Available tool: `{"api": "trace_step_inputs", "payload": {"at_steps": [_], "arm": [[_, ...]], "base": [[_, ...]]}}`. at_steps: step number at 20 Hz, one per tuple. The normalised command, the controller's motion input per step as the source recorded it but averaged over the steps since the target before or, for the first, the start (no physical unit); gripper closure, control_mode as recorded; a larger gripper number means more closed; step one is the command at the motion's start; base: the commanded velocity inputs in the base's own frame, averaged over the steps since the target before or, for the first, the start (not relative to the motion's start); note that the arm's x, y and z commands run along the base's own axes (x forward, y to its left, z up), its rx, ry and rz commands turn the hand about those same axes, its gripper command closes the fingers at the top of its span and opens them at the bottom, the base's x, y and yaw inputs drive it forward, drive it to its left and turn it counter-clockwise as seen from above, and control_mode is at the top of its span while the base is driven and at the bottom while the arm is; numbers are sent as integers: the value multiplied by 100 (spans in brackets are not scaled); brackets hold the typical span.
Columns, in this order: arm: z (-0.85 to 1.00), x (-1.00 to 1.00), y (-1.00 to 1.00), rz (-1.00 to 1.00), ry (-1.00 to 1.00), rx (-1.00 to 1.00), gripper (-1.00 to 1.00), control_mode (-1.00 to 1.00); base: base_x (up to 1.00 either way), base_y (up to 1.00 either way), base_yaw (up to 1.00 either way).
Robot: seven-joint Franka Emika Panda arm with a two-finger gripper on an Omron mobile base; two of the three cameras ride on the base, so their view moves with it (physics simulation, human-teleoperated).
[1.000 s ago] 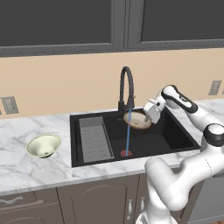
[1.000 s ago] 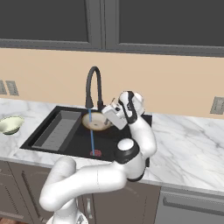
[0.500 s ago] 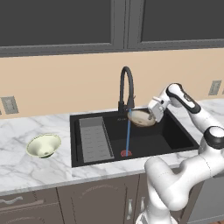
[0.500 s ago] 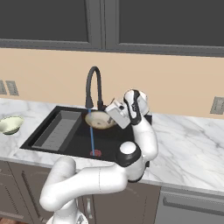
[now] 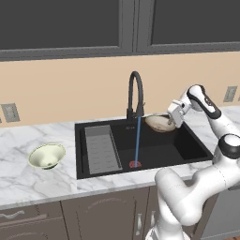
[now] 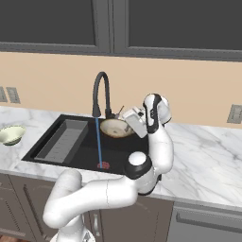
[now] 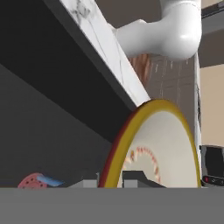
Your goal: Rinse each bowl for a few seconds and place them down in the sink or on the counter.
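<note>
My gripper (image 5: 172,122) is shut on the rim of the shallow beige bowl (image 5: 158,123), holding it tilted above the black sink (image 5: 161,146), just right of the faucet (image 5: 135,93). From the right base the bowl (image 6: 115,128) hangs beside the water stream, with the gripper (image 6: 128,124) at its right edge. In the hand view the bowl's brownish-yellow rim (image 7: 131,131) stands between my fingertips (image 7: 133,176). The pale cream-green bowl (image 5: 47,155) rests on the marble counter (image 5: 28,183) left of the sink, also visible as the bowl (image 6: 11,134) at the far left.
Water runs from the faucet (image 6: 100,90) straight down onto the red drain (image 5: 135,164). A grey ribbed rack (image 5: 100,147) fills the sink's left part. Marble counter (image 6: 203,156) stretches to the right of the sink.
The gripper has carried the beige bowl right and back, out from under the water stream, which now falls freely to the drain.
</note>
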Motion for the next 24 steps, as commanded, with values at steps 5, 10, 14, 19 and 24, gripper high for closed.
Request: {"api": "trace_step_inputs", "payload": {"at_steps": [5, 10, 14, 19, 24], "arm": [[12, -15, -48, -4, 4, -4, 100, -100], [3, -12, -47, -5, 7, -6, 100, -100], [0, -7, -46, -6, 8, -7, 100, -100], [0, -4, -43, -8, 3, -10, 100, -100], [-3, 0, -42, -22, 1, -4, 100, -100]], "base": [[0, 0, 0], [0, 0, 0], [0, 0, 0], [0, 0, 0], [0, 0, 0]]}}
